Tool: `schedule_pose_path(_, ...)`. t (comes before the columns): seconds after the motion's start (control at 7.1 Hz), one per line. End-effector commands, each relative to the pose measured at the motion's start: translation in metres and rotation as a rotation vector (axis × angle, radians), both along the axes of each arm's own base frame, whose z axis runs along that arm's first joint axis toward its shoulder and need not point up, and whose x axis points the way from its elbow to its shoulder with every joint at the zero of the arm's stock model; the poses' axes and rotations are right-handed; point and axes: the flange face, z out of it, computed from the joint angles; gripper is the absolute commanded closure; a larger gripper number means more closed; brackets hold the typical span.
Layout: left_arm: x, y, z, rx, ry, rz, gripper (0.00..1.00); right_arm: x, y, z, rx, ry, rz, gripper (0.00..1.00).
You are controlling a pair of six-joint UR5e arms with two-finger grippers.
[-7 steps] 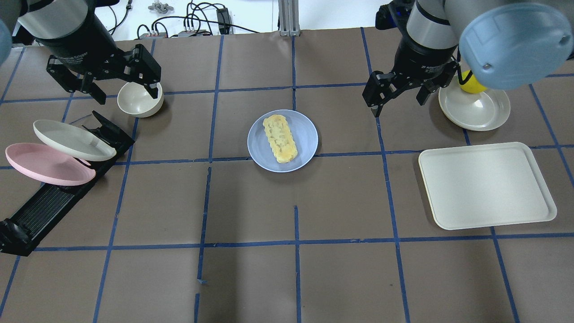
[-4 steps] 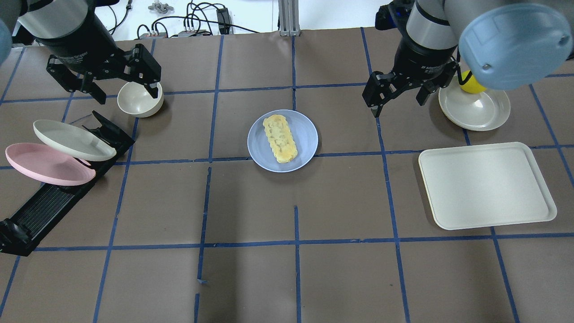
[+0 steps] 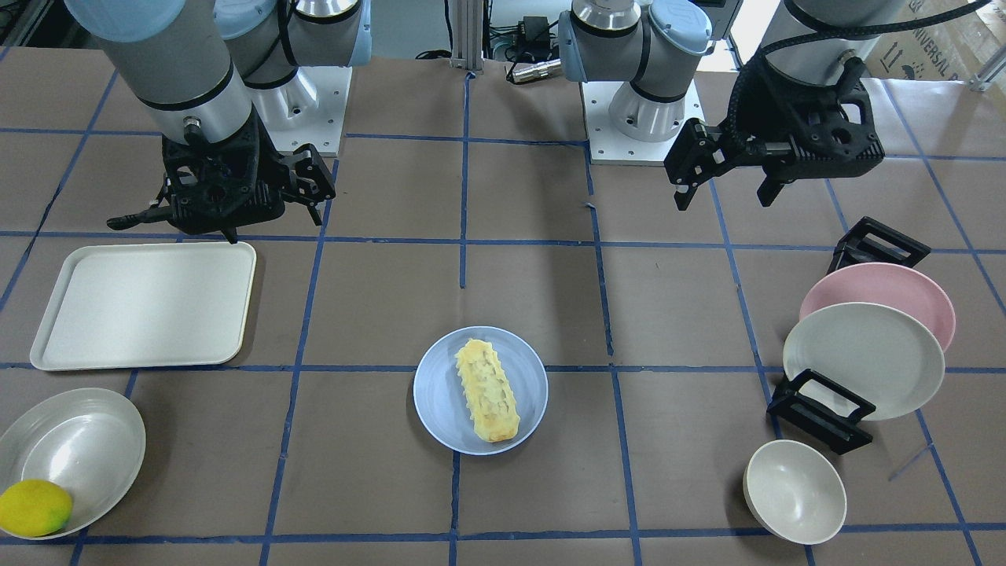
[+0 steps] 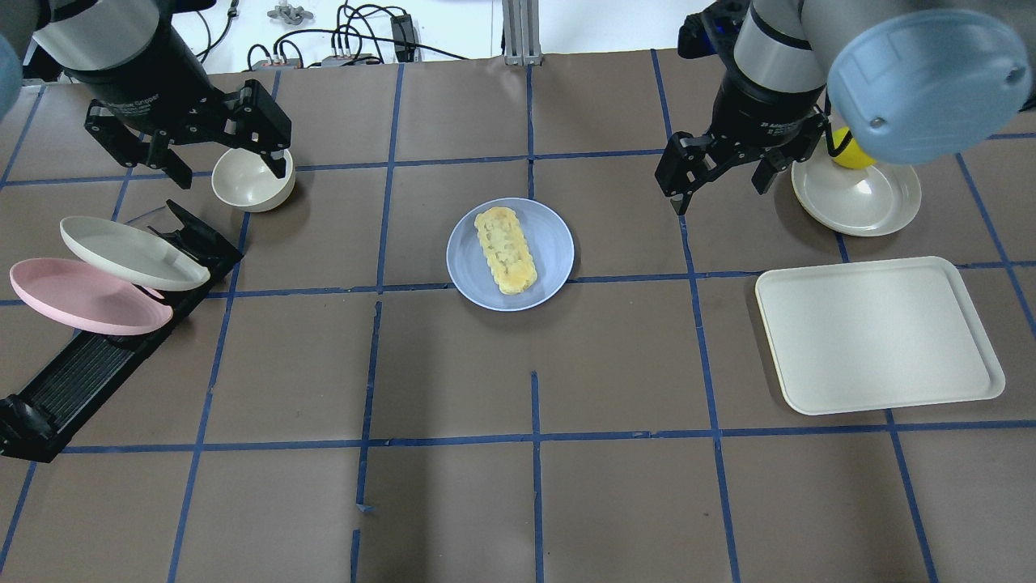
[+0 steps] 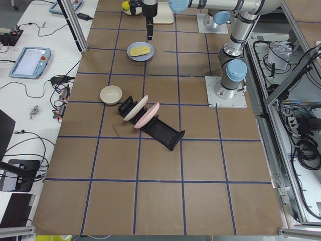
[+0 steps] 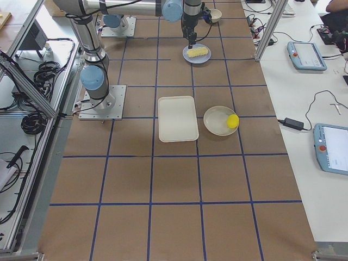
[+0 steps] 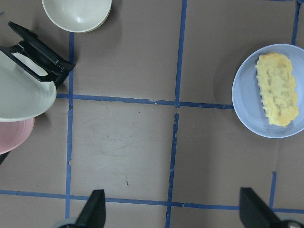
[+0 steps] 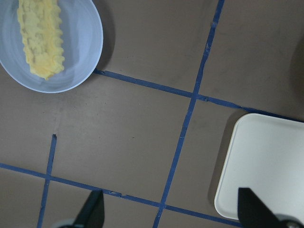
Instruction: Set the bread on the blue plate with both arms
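Observation:
The bread lies lengthwise on the blue plate at the table's middle. Both also show in the front view, bread on plate, and in both wrist views, bread and bread. My left gripper is open and empty. It hovers above bare table, far left of the plate. My right gripper is open and empty. It hovers to the right of the plate, beside the cream plate. Neither gripper touches the bread.
A cream bowl sits back left. A black rack holds a white plate and a pink plate at the left edge. A cream tray lies at the right, and behind it a cream plate holds a lemon.
Both grippers hold still and stay open. The bread and the blue plate have not moved.

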Motion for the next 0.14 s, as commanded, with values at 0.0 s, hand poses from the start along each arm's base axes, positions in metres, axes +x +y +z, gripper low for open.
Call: schedule_pose_path(0.0,-0.0001,0.0001,0.0003,-0.001,0.001,0.000,0.00,0.0005,0.0002,-0.0006,0.001,-0.001,0.000,0.00)
